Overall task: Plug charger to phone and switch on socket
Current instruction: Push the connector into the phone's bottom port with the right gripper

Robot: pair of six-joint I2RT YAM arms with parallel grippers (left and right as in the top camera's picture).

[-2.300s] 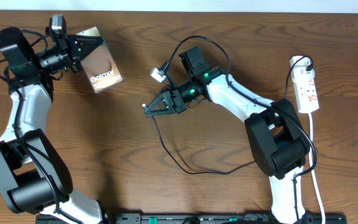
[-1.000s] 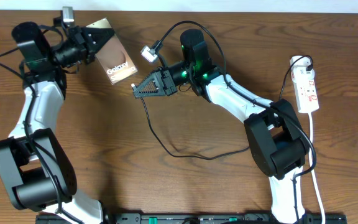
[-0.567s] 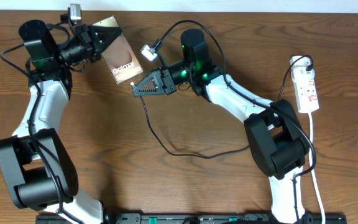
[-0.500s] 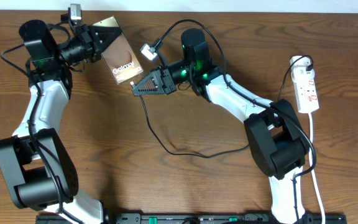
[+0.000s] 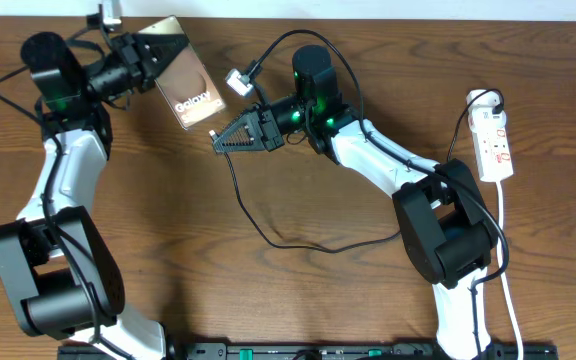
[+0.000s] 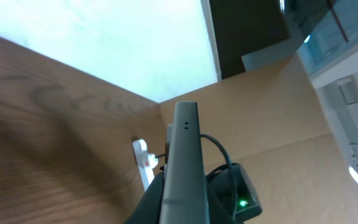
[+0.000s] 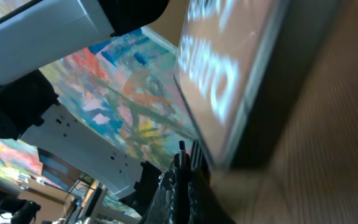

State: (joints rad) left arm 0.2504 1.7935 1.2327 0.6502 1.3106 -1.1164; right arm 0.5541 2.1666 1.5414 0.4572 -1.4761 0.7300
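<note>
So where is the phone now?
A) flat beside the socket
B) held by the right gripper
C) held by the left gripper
C: the left gripper is shut on one end of the phone; the right gripper, holding the charger, points at the other end.

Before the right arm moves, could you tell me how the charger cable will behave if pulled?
Probably floppy: the charger lies in a loose curved loop on the table, so slack should trail, not push. It looks thin, so likely light. The end by the right tool may flex sideways.
</note>
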